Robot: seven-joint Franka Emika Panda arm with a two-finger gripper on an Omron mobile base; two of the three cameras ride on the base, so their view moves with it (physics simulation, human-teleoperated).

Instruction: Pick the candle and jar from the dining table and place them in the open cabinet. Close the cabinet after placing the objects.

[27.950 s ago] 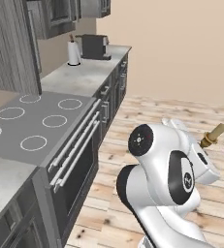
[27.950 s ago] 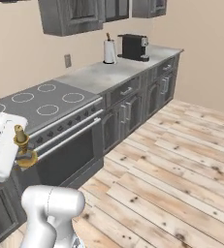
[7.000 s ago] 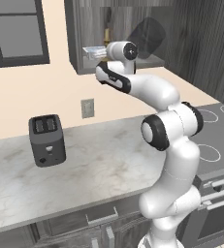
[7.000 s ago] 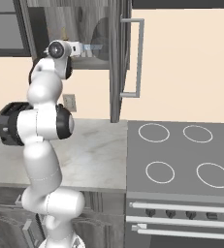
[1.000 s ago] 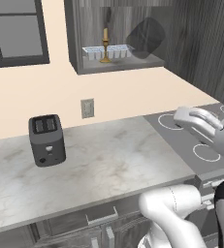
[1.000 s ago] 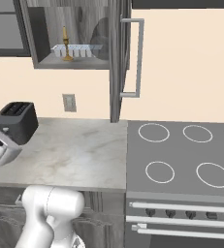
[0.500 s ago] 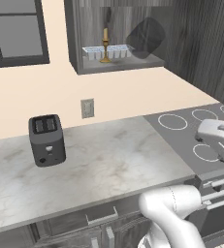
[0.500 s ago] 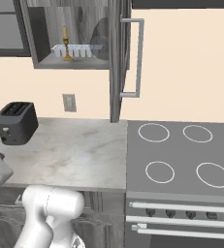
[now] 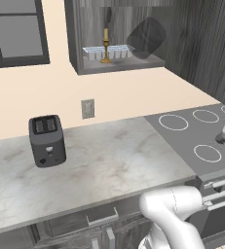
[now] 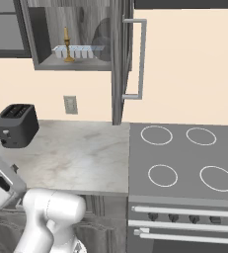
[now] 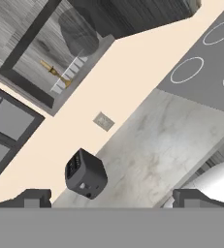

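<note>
The golden candle point(image 9: 105, 46) point(image 10: 66, 46) point(image 11: 52, 70) stands upright on the shelf of the open dark grey cabinet point(image 9: 119, 67) point(image 10: 73, 65), just in front of the clear ridged tray point(image 9: 110, 51) point(image 10: 81, 51). My gripper point(image 11: 114, 197) is open with nothing between its fingertips point(image 11: 34, 196), and it hangs low, well back from the cabinet, looking over the marble counter. The cabinet door point(image 10: 119, 64) stands wide open, edge-on, with its long metal handle point(image 10: 141, 59) facing right. The jar and the dining table are out of view.
A dark toaster point(image 9: 47, 140) point(image 10: 17, 124) point(image 11: 86, 174) sits on the marble counter point(image 9: 114, 160) below the cabinet. The stove top point(image 9: 196, 136) point(image 10: 189, 158) lies to the right. A wall outlet point(image 9: 87, 108) is under the cabinet. A dark rounded shape point(image 9: 145, 38) shows inside the cabinet.
The arm has swung further down and away: its white end slid toward the right edge of the left base view and lower at the left of the right base view. The candle has not moved.
</note>
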